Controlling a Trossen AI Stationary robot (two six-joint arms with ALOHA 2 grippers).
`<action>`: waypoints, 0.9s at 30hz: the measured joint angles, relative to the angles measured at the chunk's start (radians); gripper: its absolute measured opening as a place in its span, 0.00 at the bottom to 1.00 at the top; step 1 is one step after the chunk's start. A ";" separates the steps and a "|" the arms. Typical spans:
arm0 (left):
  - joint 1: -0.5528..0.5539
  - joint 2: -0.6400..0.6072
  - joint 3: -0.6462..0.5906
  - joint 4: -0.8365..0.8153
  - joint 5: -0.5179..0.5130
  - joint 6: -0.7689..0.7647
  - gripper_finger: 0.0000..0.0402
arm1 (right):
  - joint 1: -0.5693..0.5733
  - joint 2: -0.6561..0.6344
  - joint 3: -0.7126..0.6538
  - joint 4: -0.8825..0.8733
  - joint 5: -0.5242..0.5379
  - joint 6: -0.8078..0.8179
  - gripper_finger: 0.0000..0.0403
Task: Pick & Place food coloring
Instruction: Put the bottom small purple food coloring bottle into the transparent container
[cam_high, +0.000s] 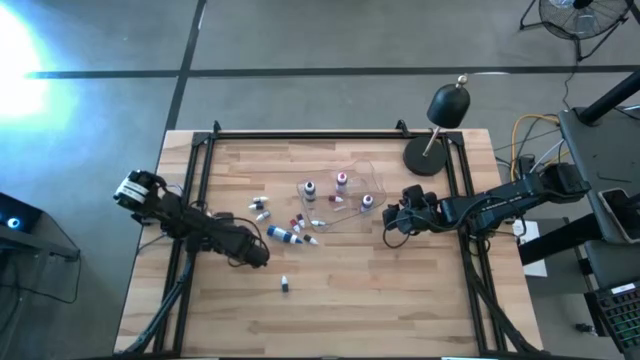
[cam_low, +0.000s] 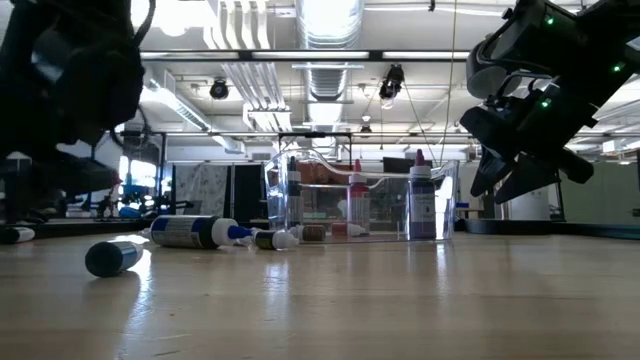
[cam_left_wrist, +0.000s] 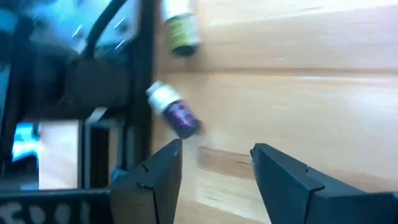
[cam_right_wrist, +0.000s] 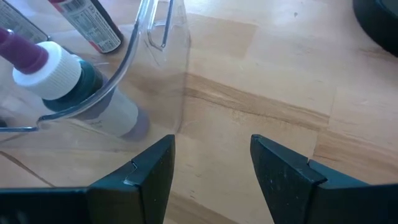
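A wooden desk (cam_high: 350, 310) is lying under two dark robot arms, seen from above. Near the middle of the desk a clear plastic tray (cam_high: 372, 178) is sitting, and three food coloring bottles are standing upright inside it: one with a dark cap (cam_high: 310, 189), one with a pink cap (cam_high: 342, 181) and one nearest the right arm (cam_high: 367, 202). More tiny bottles are lying on their sides on the bare wood just left of the tray, among them a larger blue-bodied bottle (cam_high: 284, 234) and a few whitish ones (cam_high: 262, 208). One small bottle (cam_high: 286, 285) is lying alone, well apart from the rest, nearer the front edge.

The right end effector (cam_high: 392, 219) is hovering just beside the tray's right side. In the right wrist view its two dark fingers (cam_right_wrist: 149, 171) are spread apart and holding nothing, with the tray's clear wall and a white-collared, purple-tipped bottle (cam_right_wrist: 56, 78) just ahead of them.

The left end effector (cam_high: 258, 256) is hanging over the desk near the blue-bodied bottle, left of the scattered group. Its fingers (cam_left_wrist: 158, 177) are also spread and empty, with a purple-labelled bottle (cam_left_wrist: 174, 111) lying on the wood just beyond them and a green-labelled one (cam_left_wrist: 181, 28) farther off.

A black dome-headed lamp (cam_high: 440, 125) is standing on its round base at the desk's far right corner.
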 joint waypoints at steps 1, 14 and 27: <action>0.000 0.000 0.015 -0.003 -0.018 0.041 0.42 | 0.000 0.000 0.000 0.000 0.000 0.003 0.50; 0.011 -0.002 -0.069 0.057 -0.011 0.243 0.42 | 0.001 0.000 0.000 0.002 0.000 0.046 0.50; 0.053 -0.004 -0.059 0.008 0.002 1.003 0.40 | 0.001 0.000 0.000 0.018 0.000 0.044 0.50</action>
